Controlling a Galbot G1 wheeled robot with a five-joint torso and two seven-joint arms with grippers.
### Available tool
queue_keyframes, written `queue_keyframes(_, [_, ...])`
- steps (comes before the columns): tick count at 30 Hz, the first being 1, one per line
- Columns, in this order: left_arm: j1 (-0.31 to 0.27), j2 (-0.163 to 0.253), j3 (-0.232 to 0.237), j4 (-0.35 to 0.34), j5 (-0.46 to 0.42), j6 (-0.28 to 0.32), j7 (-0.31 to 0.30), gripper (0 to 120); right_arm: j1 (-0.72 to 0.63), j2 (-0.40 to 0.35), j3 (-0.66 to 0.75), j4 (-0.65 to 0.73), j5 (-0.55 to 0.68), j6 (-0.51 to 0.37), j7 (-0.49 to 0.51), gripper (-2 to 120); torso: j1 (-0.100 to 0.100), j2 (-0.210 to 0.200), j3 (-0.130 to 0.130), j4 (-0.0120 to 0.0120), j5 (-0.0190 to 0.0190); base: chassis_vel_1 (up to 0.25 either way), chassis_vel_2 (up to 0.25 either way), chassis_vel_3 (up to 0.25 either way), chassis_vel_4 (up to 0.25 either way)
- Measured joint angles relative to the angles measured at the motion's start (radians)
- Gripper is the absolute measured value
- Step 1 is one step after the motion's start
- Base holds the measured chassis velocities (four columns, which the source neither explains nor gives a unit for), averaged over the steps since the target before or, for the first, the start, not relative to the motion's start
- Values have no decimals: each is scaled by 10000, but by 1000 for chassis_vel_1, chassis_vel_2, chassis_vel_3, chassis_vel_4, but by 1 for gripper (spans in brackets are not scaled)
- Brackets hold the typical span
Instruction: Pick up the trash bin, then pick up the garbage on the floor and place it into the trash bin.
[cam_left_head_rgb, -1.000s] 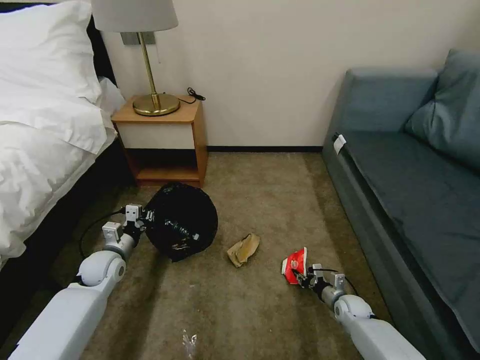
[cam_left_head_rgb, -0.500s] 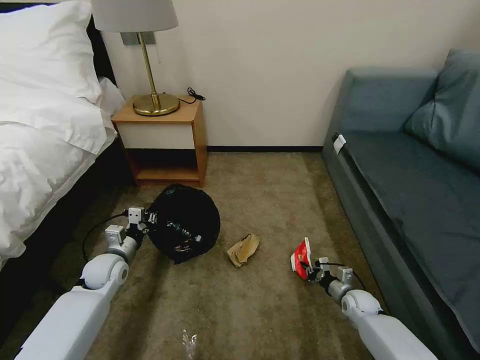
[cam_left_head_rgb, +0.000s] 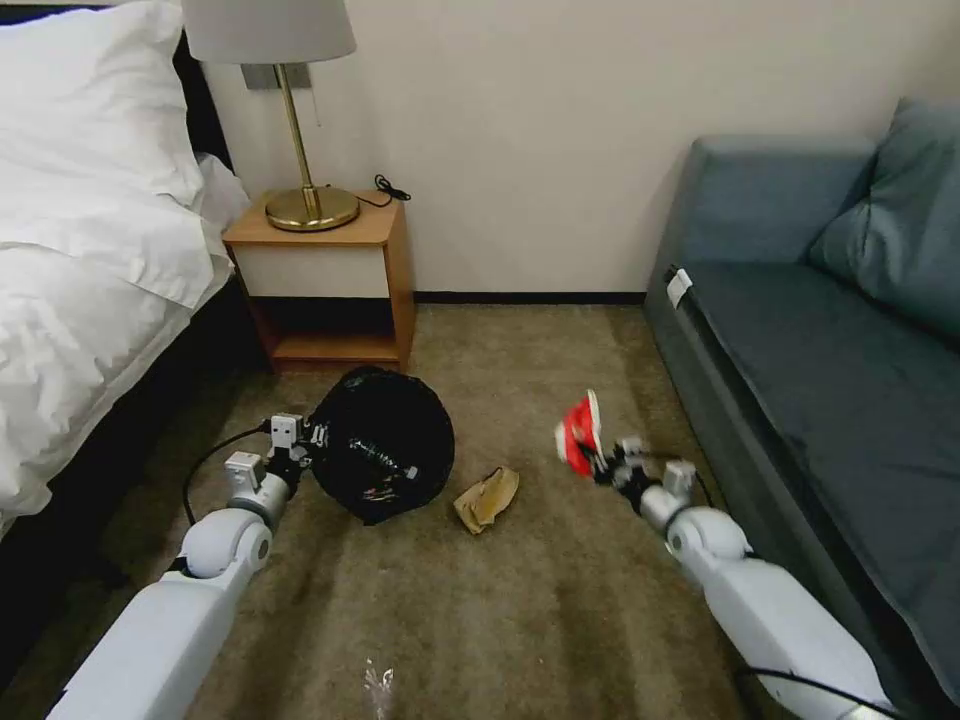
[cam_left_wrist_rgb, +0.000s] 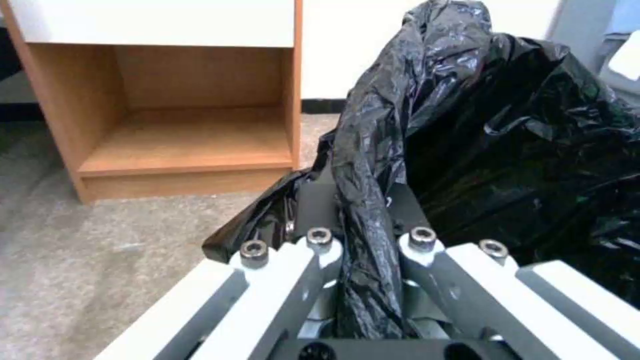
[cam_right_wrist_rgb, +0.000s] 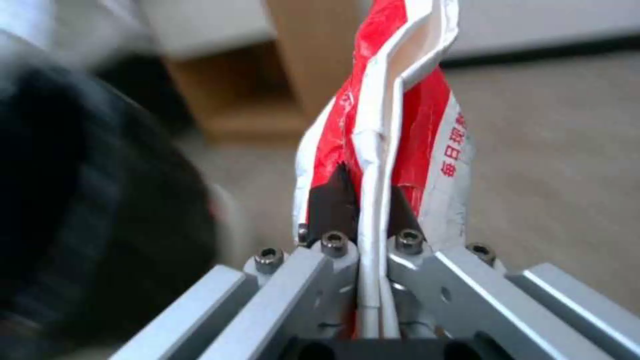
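The trash bin (cam_left_head_rgb: 385, 458), draped in a glossy black bag liner (cam_left_wrist_rgb: 507, 130), hangs tilted just off the carpet in front of the nightstand. My left gripper (cam_left_head_rgb: 313, 437) is shut on its bagged rim (cam_left_wrist_rgb: 363, 210). Dark wrappers and a bottle lie inside the bin. My right gripper (cam_left_head_rgb: 597, 462) is shut on the red-and-white packet (cam_left_head_rgb: 578, 432) (cam_right_wrist_rgb: 393, 125), held upright above the floor to the right of the bin. A tan paper wad (cam_left_head_rgb: 487, 498) lies on the carpet between the two arms.
A wooden nightstand (cam_left_head_rgb: 325, 280) with a brass lamp (cam_left_head_rgb: 300, 130) stands behind the bin. The white bed (cam_left_head_rgb: 90, 250) runs along the left, a blue-grey sofa (cam_left_head_rgb: 830, 380) along the right. A clear scrap (cam_left_head_rgb: 378, 688) lies near the bottom edge. Brown carpet lies open in the middle.
My right gripper has lifted the red-and-white packet off the carpet and carried it up and left toward the bin. The left arm with the bin has drifted slightly right.
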Motion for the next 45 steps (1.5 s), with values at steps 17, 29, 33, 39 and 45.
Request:
queue_keyframes(17, [204,-42,-166,-247,-208,-277,87,4,1330,620,-2669,2566,1647,-778,292,0,-1,0,-2,2,-1,0,0,0,0])
queue_keyframes(29, [235,-29,-176,-432,-233,-273,-150,4,821,1491,-3479,1705,929,-353,61,14,0,0,-1,1,1,0,0,0,0])
queue_keyframes(33, [266,-66,-178,-434,-202,-270,-154,4,836,1516,-3487,1559,905,-304,47,27,0,0,-1,0,0,0,0,0,0])
queue_keyframes(39, [310,-129,-250,-429,-103,-269,-156,4,966,1496,-3515,1508,928,-272,37,48,0,1,-1,-1,-1,0,0,0,0])
queue_keyframes(45, [376,-122,-523,-318,-6,-292,-185,4,1133,1789,-3132,1402,982,-245,73,76,0,1,-1,0,0,0,0,0,0])
